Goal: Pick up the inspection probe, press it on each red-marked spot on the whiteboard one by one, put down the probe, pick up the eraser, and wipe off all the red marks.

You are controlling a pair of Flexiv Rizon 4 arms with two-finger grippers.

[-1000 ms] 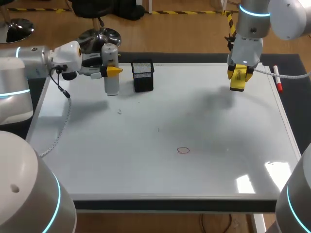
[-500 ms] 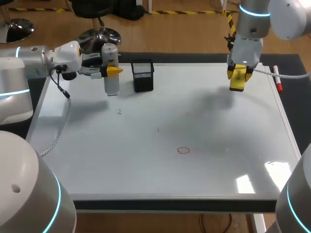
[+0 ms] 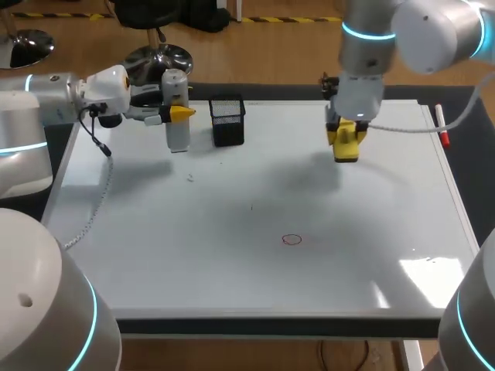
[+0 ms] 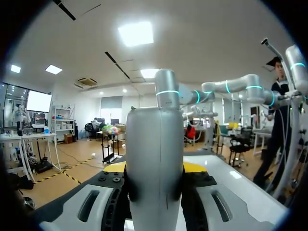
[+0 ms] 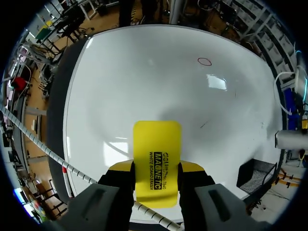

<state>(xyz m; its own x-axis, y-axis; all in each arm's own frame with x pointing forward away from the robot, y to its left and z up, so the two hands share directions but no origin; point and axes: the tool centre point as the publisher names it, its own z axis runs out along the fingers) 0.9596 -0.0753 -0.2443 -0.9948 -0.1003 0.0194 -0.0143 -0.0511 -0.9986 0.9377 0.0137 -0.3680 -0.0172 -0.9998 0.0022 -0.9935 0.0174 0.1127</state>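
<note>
Silver-white arms (image 3: 424, 29), cyan light rings (image 3: 363, 32), pale cables (image 3: 96, 210)

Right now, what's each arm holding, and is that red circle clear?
Left jaws shut on probe, beside the mesh cup. Right jaws shut on eraser, above the board. One red circle unwiped, nothing on it.

Robotics lab: left arm (image 3: 42, 97) and right arm (image 3: 370, 54) stationed at a table-top whiteboard (image 3: 232, 270) with a mesh pen holder (image 3: 227, 120).

upright grey probe (image 3: 178, 133), yellow eraser (image 5: 157, 159) (red ring (image 3: 291, 239))
</note>
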